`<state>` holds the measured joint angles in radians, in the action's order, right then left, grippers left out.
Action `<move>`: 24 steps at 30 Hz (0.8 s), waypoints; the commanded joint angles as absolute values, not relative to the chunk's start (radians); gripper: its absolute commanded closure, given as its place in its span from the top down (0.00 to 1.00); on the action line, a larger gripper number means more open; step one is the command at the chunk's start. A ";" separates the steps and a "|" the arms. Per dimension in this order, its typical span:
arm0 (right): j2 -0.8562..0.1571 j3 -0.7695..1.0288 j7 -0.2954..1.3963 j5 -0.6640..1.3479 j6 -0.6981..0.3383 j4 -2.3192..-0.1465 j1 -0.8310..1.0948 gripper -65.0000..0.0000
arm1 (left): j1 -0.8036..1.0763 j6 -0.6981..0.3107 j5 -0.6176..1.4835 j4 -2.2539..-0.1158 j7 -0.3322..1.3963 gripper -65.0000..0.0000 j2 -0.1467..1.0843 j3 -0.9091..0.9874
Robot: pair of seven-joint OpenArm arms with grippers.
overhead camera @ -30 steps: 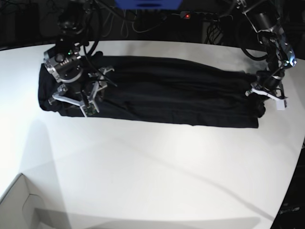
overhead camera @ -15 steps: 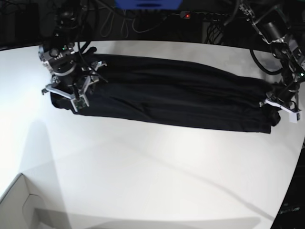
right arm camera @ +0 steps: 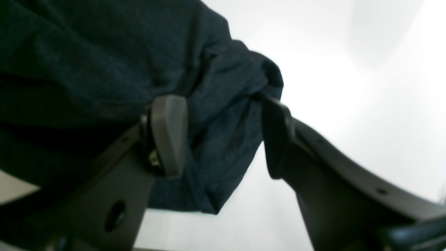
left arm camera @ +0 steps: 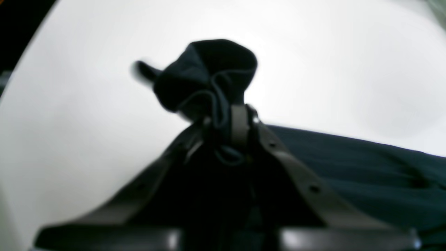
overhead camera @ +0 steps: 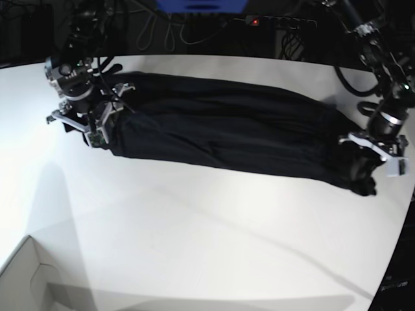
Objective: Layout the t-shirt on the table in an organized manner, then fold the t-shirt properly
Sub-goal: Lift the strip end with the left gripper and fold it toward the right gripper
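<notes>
The black t-shirt [overhead camera: 227, 129] lies in a long narrow band across the far half of the white table [overhead camera: 194, 227]. At its right end my left gripper [overhead camera: 375, 154] is shut on a bunched wad of the fabric. The left wrist view shows that wad [left arm camera: 209, 76] sticking out past the closed fingertips of the left gripper [left arm camera: 233, 120]. At the shirt's left end, my right gripper [overhead camera: 97, 126] stands open. In the right wrist view, the cloth [right arm camera: 223, 139] lies on the table below its spread fingers [right arm camera: 169, 136].
A white box [overhead camera: 26, 278] sits at the near left corner. Cables and a power strip with a red light [overhead camera: 256, 21] run behind the table's far edge. The table's curved right edge [overhead camera: 403, 227] lies close to the left gripper.
My left gripper has pulled the shirt's right end rightward and nearer, bunching it. The whole shirt slid right. My right gripper drew back toward the far left, staying open.
</notes>
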<state>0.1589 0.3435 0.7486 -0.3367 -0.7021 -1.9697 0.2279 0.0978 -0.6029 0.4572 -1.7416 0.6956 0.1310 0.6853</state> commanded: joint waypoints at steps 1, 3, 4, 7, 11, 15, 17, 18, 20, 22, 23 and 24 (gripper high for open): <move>0.156 0.343 0.734 -0.332 -0.698 -1.986 0.219 0.53 | 0.108 -0.605 0.461 -1.782 0.670 0.00 0.130 0.665; 0.156 0.343 0.733 -0.332 -0.698 -1.986 0.219 0.53 | 0.131 -0.605 0.418 -1.816 0.668 0.00 0.097 0.590; 0.156 0.343 0.733 -0.332 -0.698 -1.986 0.219 0.53 | 0.139 -0.605 0.397 -1.825 0.664 0.00 0.085 0.555; 0.156 0.343 0.734 -0.332 -0.698 -1.986 0.219 0.53 | 0.159 -0.605 0.328 -1.848 0.661 0.00 0.038 0.467; 0.156 0.343 0.734 -0.332 -0.698 -1.986 0.219 0.53 | 0.173 -0.605 0.255 -1.860 0.661 0.00 -0.019 0.394; 0.156 0.343 0.736 -0.332 -0.698 -1.986 0.219 0.53 | 0.177 -0.605 0.206 -1.857 0.659 0.00 -0.030 0.305; 0.156 0.343 0.737 -0.332 -0.698 -1.986 0.219 0.53 | 0.177 -0.605 0.194 -1.856 0.659 0.00 -0.030 0.255; 0.156 0.343 0.737 -0.332 -0.698 -1.986 0.219 0.53 | 0.177 -0.604 0.194 -1.853 0.659 0.00 -0.030 0.239; 0.156 0.341 0.737 -0.332 -0.698 -1.986 0.219 0.53 | 0.177 -0.604 0.194 -1.848 0.659 0.00 -0.030 0.206; 0.156 0.341 0.737 -0.332 -0.698 -1.986 0.219 0.53 | 0.173 -0.602 0.194 -1.847 0.659 0.00 -0.030 0.176; 0.156 0.340 0.737 -0.332 -0.698 -1.986 0.219 0.53 | 0.171 -0.602 0.194 -1.847 0.659 0.00 -0.030 0.163; 0.156 0.338 0.737 -0.332 -0.698 -1.986 0.219 0.53 | 0.171 -0.602 0.194 -1.847 0.659 0.00 -0.030 0.150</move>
<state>0.1577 0.3408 0.7559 -0.3370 -0.7021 -1.9697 0.2256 0.1844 -0.6022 0.1757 -1.8324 0.6880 -0.0280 0.1513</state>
